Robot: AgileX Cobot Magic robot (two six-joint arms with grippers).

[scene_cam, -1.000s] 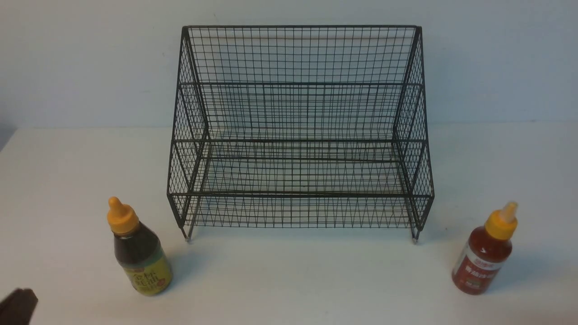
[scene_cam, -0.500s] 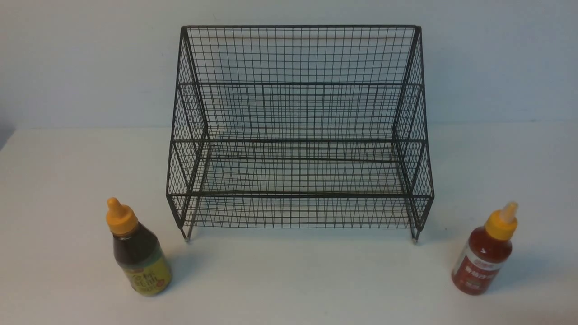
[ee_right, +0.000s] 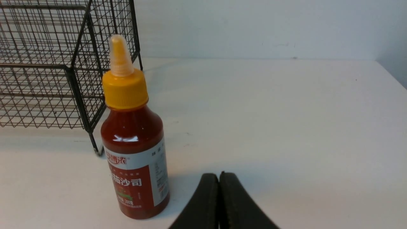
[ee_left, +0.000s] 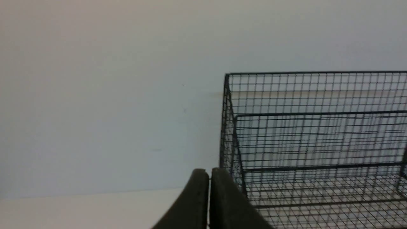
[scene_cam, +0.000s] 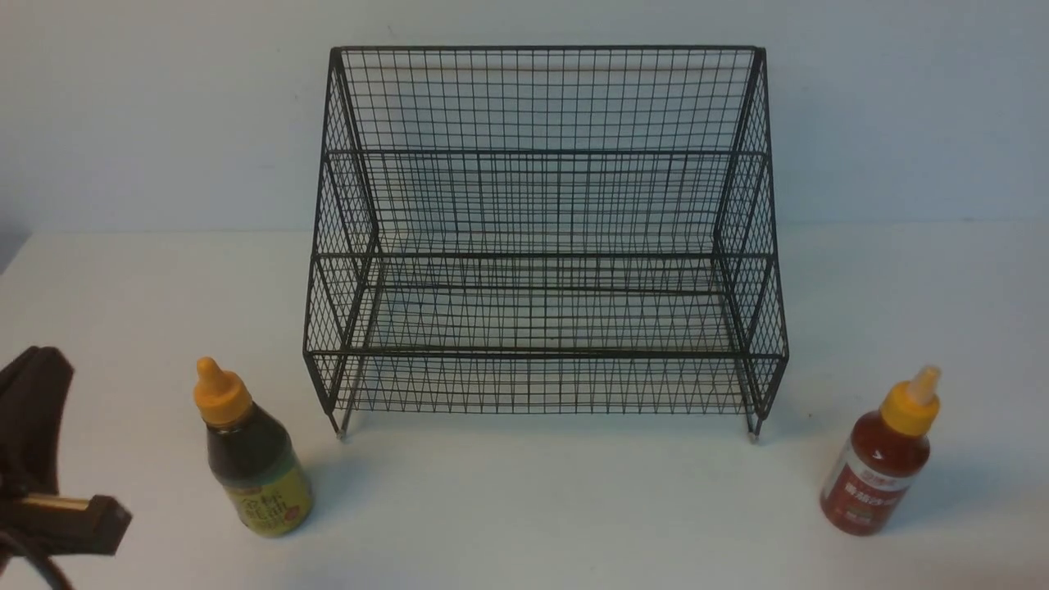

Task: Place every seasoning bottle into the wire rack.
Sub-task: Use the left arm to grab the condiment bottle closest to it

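The black wire rack (scene_cam: 541, 246) stands mid-table against the wall, both tiers bare; it also shows in the left wrist view (ee_left: 318, 143) and the right wrist view (ee_right: 47, 63). The dark-sauce seasoning bottle (scene_cam: 254, 459) stands upright left of the rack. The red-sauce seasoning bottle (scene_cam: 881, 459) stands upright to the rack's right, seen close in the right wrist view (ee_right: 135, 143). My left gripper (scene_cam: 37, 360) rises at the front view's left edge, shut and empty (ee_left: 209, 171). My right gripper (ee_right: 218, 174) is shut and empty, just beside the red bottle, outside the front view.
The white table (scene_cam: 533, 508) ends at a pale wall (scene_cam: 164, 123) behind the rack. The table's right edge (ee_right: 392, 74) shows in the right wrist view.
My left gripper has come up into the front view at the left edge, beside the dark bottle. Both bottles and the rack stay where they were.
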